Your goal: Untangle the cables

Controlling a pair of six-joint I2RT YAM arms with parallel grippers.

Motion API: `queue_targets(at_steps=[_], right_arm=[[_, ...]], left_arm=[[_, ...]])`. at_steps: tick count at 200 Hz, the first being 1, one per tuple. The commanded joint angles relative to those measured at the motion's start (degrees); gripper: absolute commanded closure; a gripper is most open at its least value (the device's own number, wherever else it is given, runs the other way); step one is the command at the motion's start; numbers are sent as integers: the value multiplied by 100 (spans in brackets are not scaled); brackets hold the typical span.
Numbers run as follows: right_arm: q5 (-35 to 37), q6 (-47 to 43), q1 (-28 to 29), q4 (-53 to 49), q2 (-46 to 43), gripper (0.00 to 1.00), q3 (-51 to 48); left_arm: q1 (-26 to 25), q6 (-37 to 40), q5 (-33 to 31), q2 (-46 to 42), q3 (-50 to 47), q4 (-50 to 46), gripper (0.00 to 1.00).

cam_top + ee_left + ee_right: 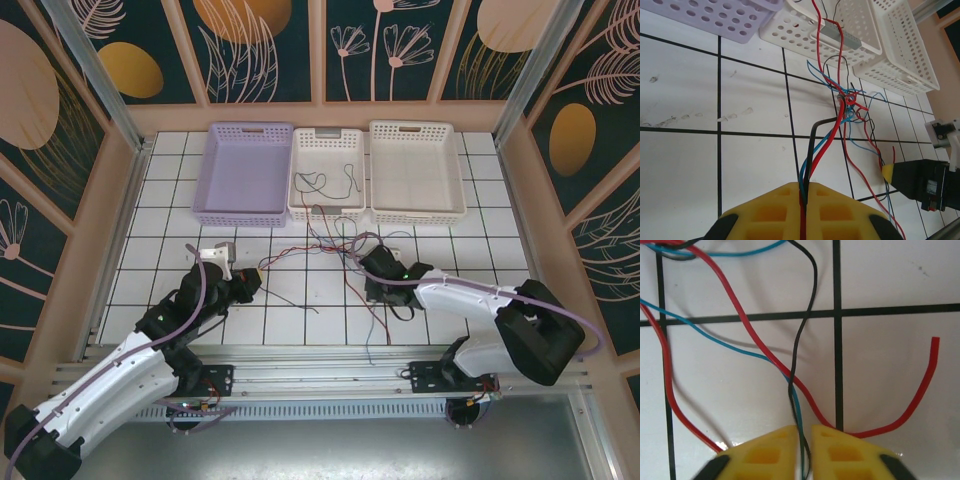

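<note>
The cables are thin red, blue and black wires, tangled in a knot (337, 240) on the tiled table between my two grippers. My left gripper (250, 285) is raised at the left, shut (805, 184) on a red, a blue and a black strand that run taut up to the knot (847, 100). My right gripper (362, 260) is just right of the knot, its jaws (804, 427) closing on a black wire (800, 330) and a blue wire (715, 335). A red wire (740, 315) passes under its right finger and ends loose at the right.
Three baskets stand in a row at the back: purple (245, 172), a narrow white one (325, 205) with loose wires (320, 182) in it, and a wider white one (417, 170). Strands trail from the knot toward the near edge (375, 320). Wooden walls enclose the table.
</note>
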Motion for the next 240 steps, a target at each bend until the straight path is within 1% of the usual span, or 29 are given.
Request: queue_targets(at_steps=[1,14,62,80,113,141,162,199,240], right_arm=[[-100,-44,-112,62,-49,95,65],[-109,-71,-163,5,-176,100,74],[-420,-247,-383,-302,-1105,100,357],[-796,-367,-429,-321,-1561,100,629],[-1454,-570,-454,-437,-1932,100,1510],[-1738,-779,-524,-633,-2047,100,2477],[-1805,-906,-581,-888,-2013,100,3251],[-1776,-1114,-625,-1316,-1844,100,4533],[-1165,-1186,-636,-1732,-1938,100,5446]], left_arm=[[14,40,-89,-86,153,-85,100],[13,48,-98,-93,151,-101,100],[16,68,-98,-75,153,-111,100],[20,82,-88,-25,152,-120,100],[15,91,-83,54,159,-119,100],[19,150,-202,132,222,-261,100],[19,120,-278,200,250,-356,100],[13,-58,-656,191,368,-614,100],[15,-178,-1013,199,461,-886,100]])
